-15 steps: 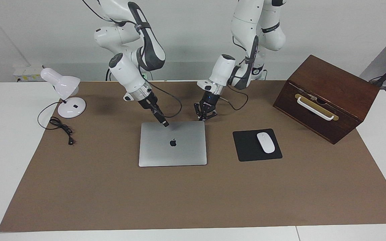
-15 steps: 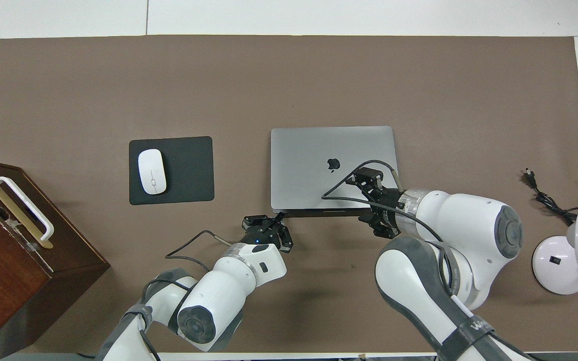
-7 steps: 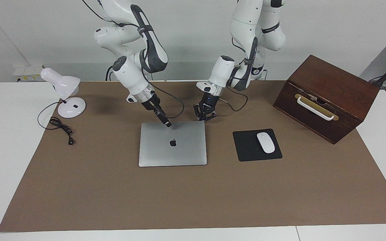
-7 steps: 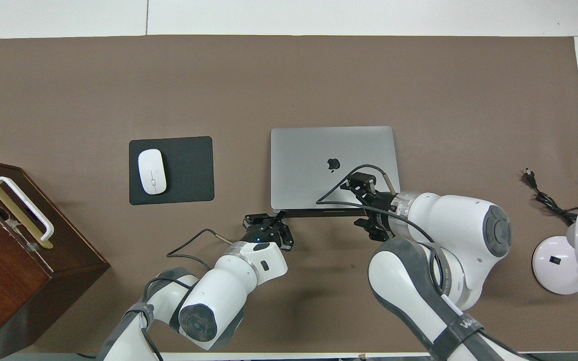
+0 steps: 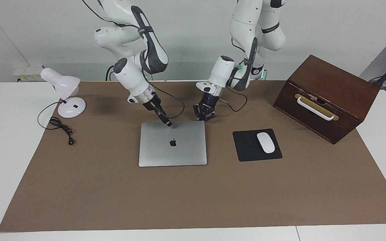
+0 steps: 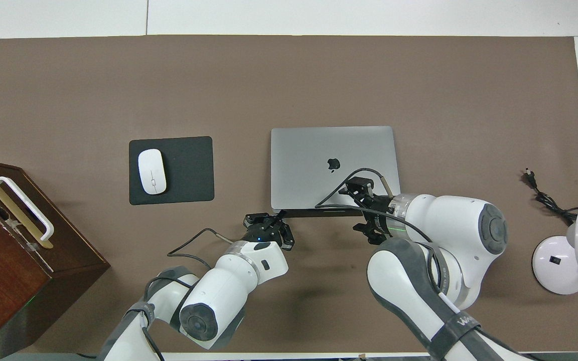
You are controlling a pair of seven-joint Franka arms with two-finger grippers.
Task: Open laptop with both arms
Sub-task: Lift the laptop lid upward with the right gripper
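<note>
A: Laptop [image 5: 172, 143] lies closed on the brown mat, beside the mouse pad [image 5: 256, 145]. Right gripper [image 5: 168, 123] tips down onto the lid's robot-side edge; jaws open.

B: From overhead, left gripper [image 6: 268, 231] sits at the laptop's [image 6: 334, 165] near corner, fingers closed.

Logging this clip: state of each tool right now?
Left tool: closed, holding nothing.
Right tool: open, tip at the closed silver-grey metal laptop.
</note>
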